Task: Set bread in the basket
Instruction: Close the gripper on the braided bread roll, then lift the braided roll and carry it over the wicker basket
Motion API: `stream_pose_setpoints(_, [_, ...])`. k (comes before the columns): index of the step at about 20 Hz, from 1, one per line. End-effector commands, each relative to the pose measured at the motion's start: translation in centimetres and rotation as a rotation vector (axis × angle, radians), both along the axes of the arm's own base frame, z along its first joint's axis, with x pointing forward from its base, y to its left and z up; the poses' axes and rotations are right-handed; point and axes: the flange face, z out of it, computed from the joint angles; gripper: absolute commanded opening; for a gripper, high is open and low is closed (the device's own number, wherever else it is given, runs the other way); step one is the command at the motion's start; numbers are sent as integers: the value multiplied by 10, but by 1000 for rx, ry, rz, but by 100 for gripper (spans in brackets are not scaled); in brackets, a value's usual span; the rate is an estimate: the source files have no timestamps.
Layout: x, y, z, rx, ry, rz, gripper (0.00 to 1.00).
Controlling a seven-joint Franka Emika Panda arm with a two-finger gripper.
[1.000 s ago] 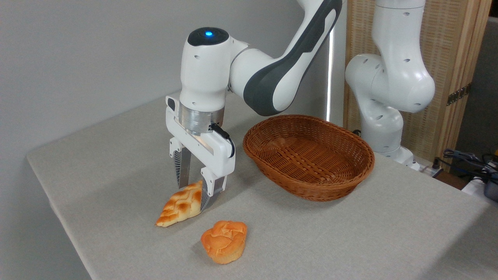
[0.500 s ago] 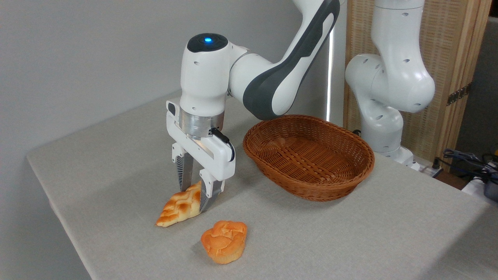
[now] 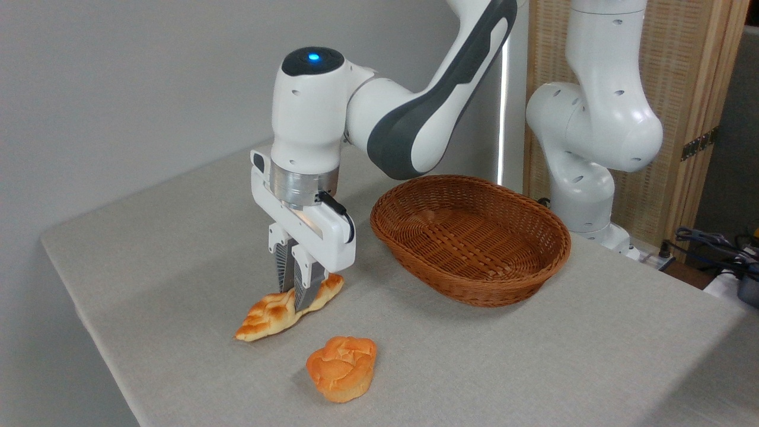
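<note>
One table [image 3: 178, 249] fills my view, with the basket [image 3: 471, 237] sitting empty toward the right and far side. My gripper [image 3: 295, 299] is clamped across the middle of the bread [image 3: 267, 311], which lies on the cloth, long axis running near-left to far-right. I judge the carry goes up and right. An orange bun [image 3: 343, 367] sits nearer, apart.

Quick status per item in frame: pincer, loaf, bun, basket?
pincer: shut on the braided loaf, squeezing its middle.
braided loaf: pinched at mid-length, both pointed ends sticking out, lying low at the table; cannot tell if lifted.
round bun: free on the table, in front of the loaf, untouched.
basket: upright on the table, empty, right of the pincer.
</note>
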Motion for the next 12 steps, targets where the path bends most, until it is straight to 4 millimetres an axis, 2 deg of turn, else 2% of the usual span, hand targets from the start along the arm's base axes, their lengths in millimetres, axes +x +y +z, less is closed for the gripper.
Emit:
stream_pose_setpoints(1, [-2, 5, 48, -19, 98, -31, 11])
stream_pose_setpoints(2, [-12, 8, 61, -10, 116, -51, 11])
stream_pose_setpoints(5, [-51, 35, 102, -25, 171, -143, 16])
stream_pose_setpoints(7, [-71, 47, 121, -41, 185, -183, 17])
stream_pose_setpoints(10, [-100, 56, 130, -61, 227, -195, 17])
stream_pose_setpoints(12, [-119, 56, 126, -67, 249, -207, 28])
